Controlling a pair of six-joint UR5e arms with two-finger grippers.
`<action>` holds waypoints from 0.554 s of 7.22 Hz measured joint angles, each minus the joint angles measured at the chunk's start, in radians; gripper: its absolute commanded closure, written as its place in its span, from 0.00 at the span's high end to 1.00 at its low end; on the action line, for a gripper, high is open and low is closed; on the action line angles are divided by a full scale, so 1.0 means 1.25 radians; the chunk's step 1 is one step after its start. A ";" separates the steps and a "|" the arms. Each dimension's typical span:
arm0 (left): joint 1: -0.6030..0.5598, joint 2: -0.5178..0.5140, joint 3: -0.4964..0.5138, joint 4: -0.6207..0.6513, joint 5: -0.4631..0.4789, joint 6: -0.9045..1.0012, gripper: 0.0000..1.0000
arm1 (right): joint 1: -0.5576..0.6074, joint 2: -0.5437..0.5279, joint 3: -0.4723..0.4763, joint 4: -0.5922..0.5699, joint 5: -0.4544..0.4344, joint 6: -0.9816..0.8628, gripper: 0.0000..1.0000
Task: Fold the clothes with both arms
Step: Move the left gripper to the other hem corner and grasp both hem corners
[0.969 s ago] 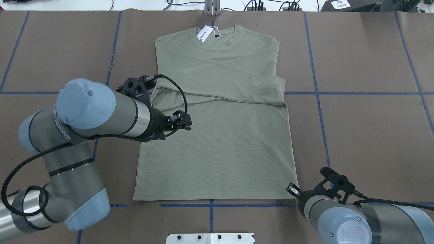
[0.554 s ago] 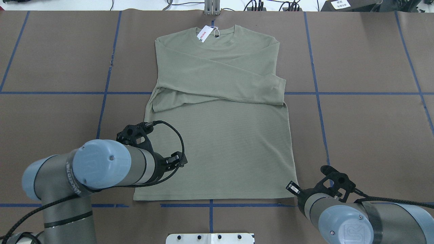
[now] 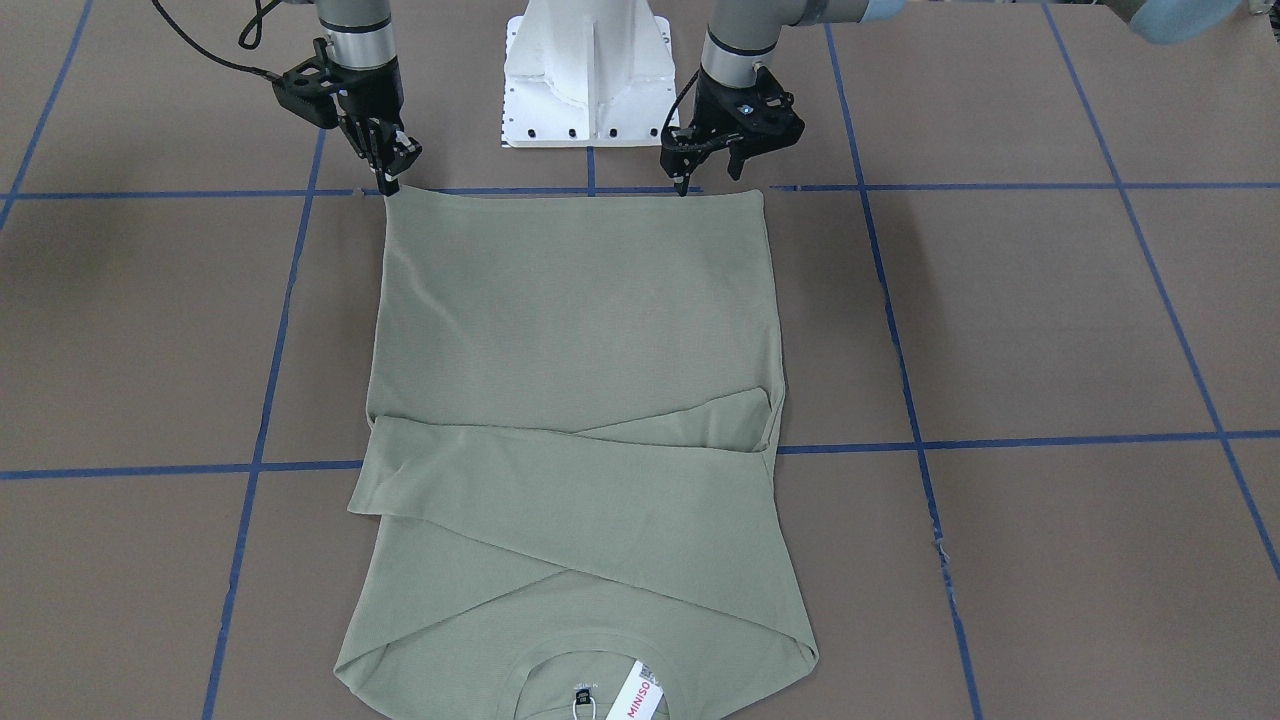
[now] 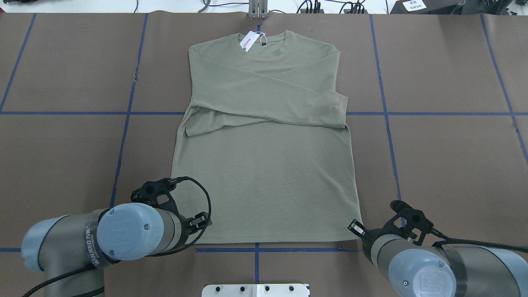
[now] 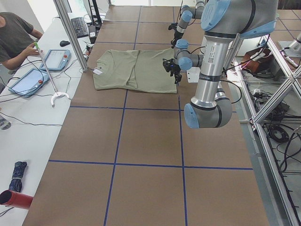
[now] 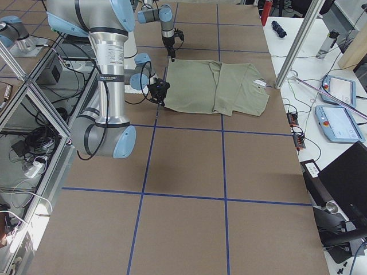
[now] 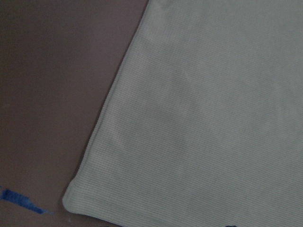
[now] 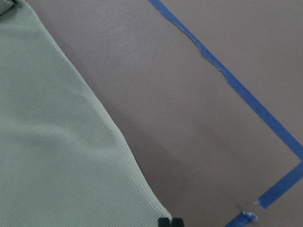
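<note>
The sage-green shirt (image 4: 264, 177) lies flat on the brown table, collar and white hang tag (image 4: 248, 41) at the far edge, both sleeves folded across the chest. Its hem (image 3: 570, 200) faces the robot. My right gripper (image 3: 390, 180) stands at the hem's right corner with its tips pinched together on the cloth; the right wrist view shows the fingertips (image 8: 164, 221) at that corner. My left gripper (image 3: 706, 178) hovers open just over the hem, a little inboard of the left corner (image 7: 68, 203). In the overhead view the left gripper (image 4: 201, 222) is mostly hidden under its wrist.
Blue tape lines (image 4: 383, 113) grid the table. The white pedestal base (image 3: 590, 90) stands just behind the hem. A metal post (image 4: 258, 8) rises at the far edge. A person (image 5: 14, 37) sits at the side table with tablets.
My left arm has swept back from the folded sleeve along the shirt's left side to the hem. The right arm and the shirt have stayed where they were.
</note>
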 measured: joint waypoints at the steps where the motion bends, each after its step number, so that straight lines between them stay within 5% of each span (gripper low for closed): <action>1: 0.005 0.018 -0.001 0.003 0.003 -0.004 0.82 | -0.001 0.000 0.000 0.000 0.000 0.000 0.00; 4: 0.026 0.047 0.002 0.001 0.009 -0.006 0.78 | -0.002 0.000 -0.001 -0.001 -0.001 0.000 0.00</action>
